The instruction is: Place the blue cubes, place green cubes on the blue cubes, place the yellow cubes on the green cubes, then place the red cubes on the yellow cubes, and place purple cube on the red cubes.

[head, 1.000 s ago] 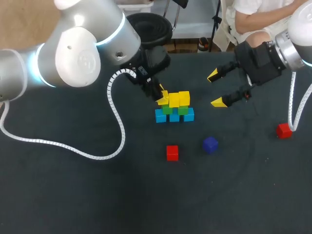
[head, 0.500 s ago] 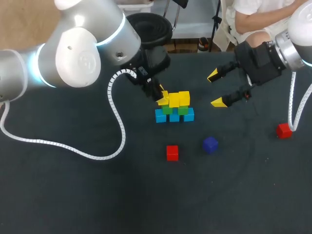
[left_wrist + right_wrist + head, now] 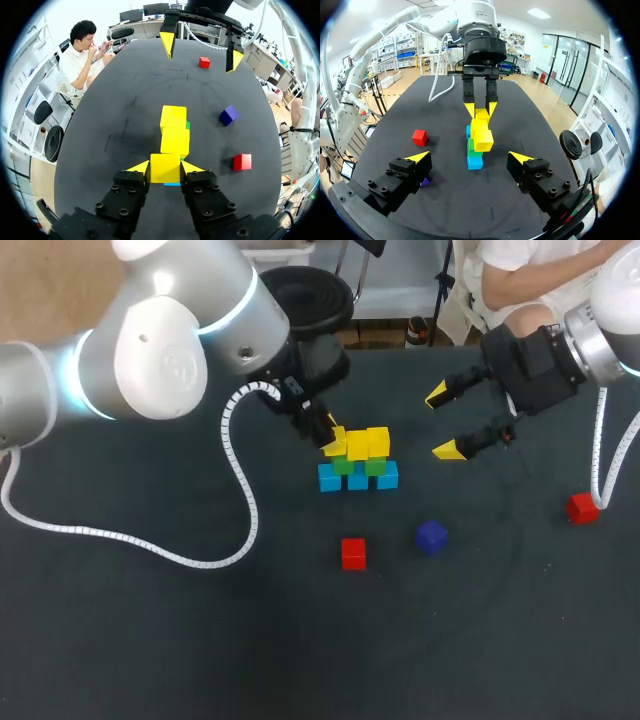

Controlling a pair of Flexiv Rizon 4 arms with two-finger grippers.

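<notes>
Change: nothing has shifted that I can see; both arms and every cube sit as they did a second ago.
Left hand (image 3: pixel 165 170): clamped on a yellow cube (image 3: pixel 165 164), fingertips pressing it from two sides, at one end of the stack's top row.
Stack: blue cubes (image 3: pixel 358 479) on the desk (image 3: pixel 150 640), green cubes (image 3: pixel 375 467) on them, two further yellow cubes (image 3: pixel 368 443) on the green.
Right hand (image 3: pixel 444 422): fingers wide apart, holding nothing, above the desk beside the stack.
Loose pieces: I see one red cube (image 3: pixel 353 553) and the purple cube (image 3: pixel 431 537) near the stack; a second red cube (image 3: pixel 582 508) lies well apart, to my right.
</notes>
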